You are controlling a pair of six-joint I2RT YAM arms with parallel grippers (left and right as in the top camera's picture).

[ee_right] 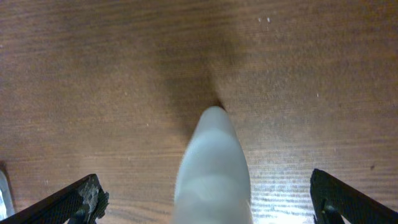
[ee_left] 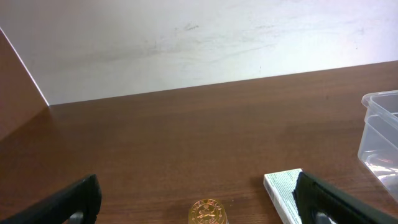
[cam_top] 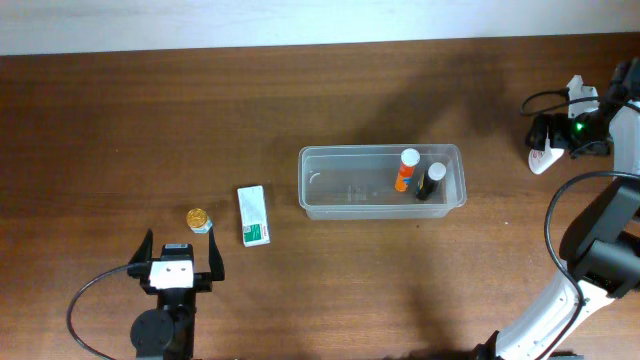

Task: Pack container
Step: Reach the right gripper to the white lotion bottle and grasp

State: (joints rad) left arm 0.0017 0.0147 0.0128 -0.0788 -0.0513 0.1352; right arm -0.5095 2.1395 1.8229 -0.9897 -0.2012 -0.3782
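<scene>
Overhead, I see the clear, round-cornered plastic container [cam_top: 380,150] holding two white-capped bottles [cam_top: 406,172], a flat box [cam_top: 253,214] left of it, left gripper [cam_top: 181,250] and right gripper [ee_right: 210,206] both spread wide, empty.

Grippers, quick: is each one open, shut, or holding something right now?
Left gripper: open, holding nothing.
Right gripper: open, with a white rounded object between its fingers but not clamped.
</scene>
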